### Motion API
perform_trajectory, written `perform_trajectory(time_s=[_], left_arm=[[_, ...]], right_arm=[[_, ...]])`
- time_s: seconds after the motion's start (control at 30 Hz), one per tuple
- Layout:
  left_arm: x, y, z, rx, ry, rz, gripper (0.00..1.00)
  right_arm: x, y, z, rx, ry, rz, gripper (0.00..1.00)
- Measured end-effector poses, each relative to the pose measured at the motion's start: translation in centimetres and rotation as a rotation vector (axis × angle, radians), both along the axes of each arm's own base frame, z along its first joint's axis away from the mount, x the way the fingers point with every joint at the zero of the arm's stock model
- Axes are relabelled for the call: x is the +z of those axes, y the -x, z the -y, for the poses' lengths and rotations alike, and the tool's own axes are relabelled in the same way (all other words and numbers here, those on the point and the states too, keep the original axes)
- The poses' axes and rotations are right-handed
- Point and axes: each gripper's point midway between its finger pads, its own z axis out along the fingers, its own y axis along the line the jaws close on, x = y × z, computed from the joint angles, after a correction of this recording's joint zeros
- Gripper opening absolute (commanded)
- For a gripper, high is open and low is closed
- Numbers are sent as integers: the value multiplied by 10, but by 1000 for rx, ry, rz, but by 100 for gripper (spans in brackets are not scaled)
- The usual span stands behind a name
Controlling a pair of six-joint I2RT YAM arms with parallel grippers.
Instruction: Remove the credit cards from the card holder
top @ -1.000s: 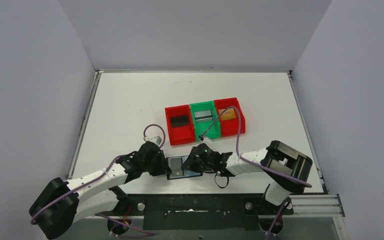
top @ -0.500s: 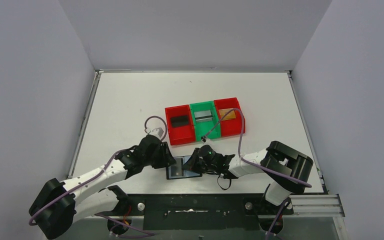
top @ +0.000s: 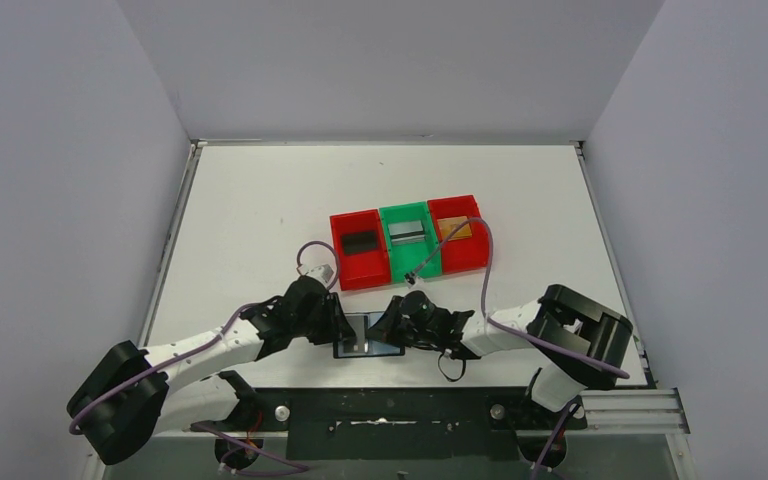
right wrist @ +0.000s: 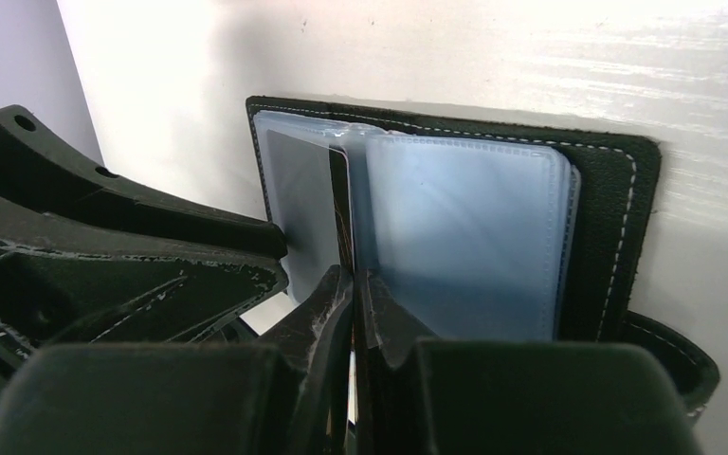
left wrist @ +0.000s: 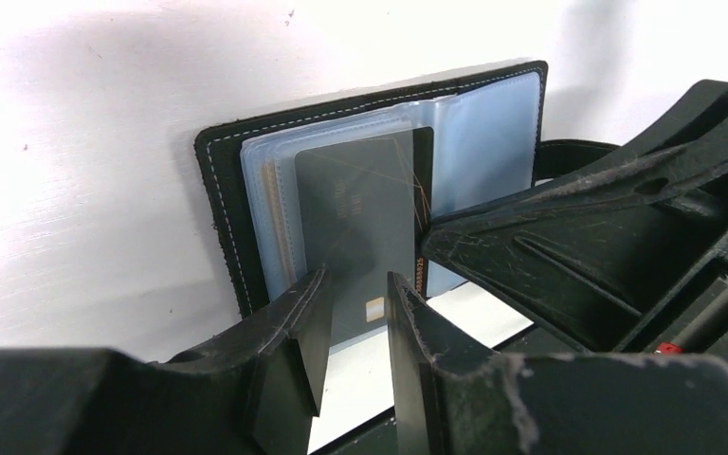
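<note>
Card holder lies open at about 6 o'clock from the green bin. My right gripper pinches the dark card tight (just its edge). My left gripper is open a little, holding nothing.

Card holder on table, bins behind, credit cards inside bins

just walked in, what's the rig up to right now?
Both arms are on the open wallet at the near edge of the table. The right end effector is shut on the edge of a dark card sticking out of its sleeve. The left end effector is open, fingers either side of that dark card in the sleeves, not yet gripping it. The bins behind already hold a black card, a silver card and a gold card.
</note>
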Motion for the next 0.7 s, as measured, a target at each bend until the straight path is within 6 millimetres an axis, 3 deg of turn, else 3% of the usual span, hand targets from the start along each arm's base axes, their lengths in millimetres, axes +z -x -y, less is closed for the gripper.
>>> perform_trajectory(time_s=[0.43,0.57,0.7], left_arm=[[-1,-2,1,6,-5,9,26],[-2,-2,1,8,-7,10,26],[-2,-2,1,8,-7,10,26]], right_arm=[[4,1,7,-22,-13,-3,0],[2,1,9,-29,-9,-5,15],[3,1,8,-27,-13,-5,23]])
